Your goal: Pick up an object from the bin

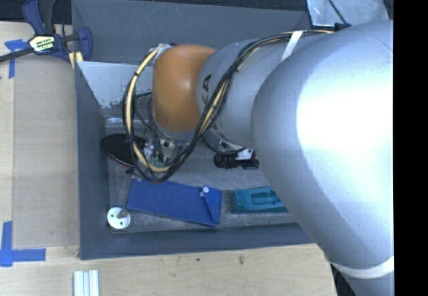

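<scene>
Hanging low in the bin, pincer under the orange wrist cover, how far open cannot be told, black oval thing just left of it, blue flat pouch near, lower in view.

Silver-grey rounded arm carries an orange wrist cover and yellow-black cables.
</scene>
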Controlling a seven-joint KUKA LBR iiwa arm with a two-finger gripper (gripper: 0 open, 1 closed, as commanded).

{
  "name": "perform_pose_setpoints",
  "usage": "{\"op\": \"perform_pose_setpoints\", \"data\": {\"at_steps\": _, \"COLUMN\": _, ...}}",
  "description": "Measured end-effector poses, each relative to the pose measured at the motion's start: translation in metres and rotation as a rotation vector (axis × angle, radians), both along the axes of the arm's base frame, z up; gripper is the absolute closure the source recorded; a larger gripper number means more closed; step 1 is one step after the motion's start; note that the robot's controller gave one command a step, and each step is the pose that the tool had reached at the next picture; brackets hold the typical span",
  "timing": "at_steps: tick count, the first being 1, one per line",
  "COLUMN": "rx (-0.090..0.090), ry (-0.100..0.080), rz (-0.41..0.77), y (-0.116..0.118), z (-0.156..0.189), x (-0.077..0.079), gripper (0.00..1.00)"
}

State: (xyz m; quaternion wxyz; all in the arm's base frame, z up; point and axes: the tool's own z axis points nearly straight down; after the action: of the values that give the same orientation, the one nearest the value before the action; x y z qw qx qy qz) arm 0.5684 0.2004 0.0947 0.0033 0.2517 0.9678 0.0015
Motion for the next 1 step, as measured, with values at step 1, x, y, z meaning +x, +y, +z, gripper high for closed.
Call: {"op": "perform_pose_setpoints", "data": {"at_steps": 1, "rx": -0.002, "ry": 0.007, "rz": 0.001, "y": -0.0015, "z": 0.0044, "x": -0.0228, "gripper": 0.0}}
